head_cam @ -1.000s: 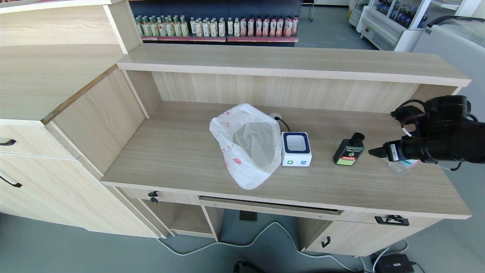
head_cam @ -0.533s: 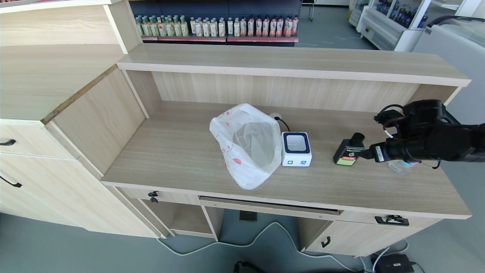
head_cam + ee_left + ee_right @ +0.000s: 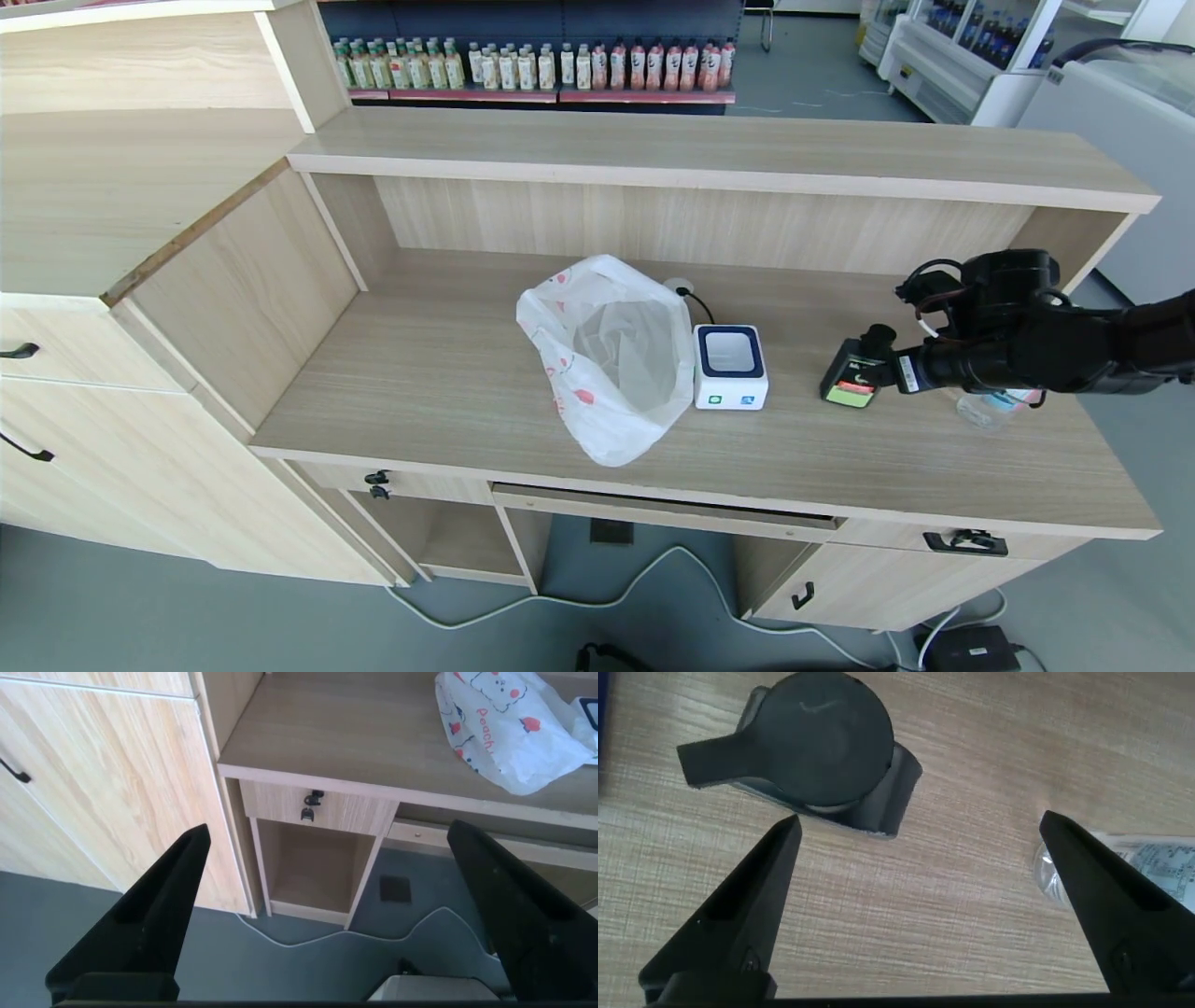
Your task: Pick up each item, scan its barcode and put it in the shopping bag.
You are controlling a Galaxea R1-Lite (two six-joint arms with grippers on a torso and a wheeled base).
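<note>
Just beside bottle (image 3: 848, 381), right end effector (image 3: 920, 831)

From the head camera, my right arm (image 3: 1074, 350) covers most of the clear bottle (image 3: 988, 411) at the right end of the table (image 3: 448, 373). The right tool (image 3: 887, 371) overlaps the dark bottle (image 3: 848, 378), so I can't tell whether they touch. In the right wrist view the dark bottle (image 3: 831, 742) shows only its cap end, with the label hidden, and the clear bottle (image 3: 1148, 863) is cut by the frame edge. The left wrist view clips the shopping bag (image 3: 505, 728). I can't make out anything inside it.
</note>
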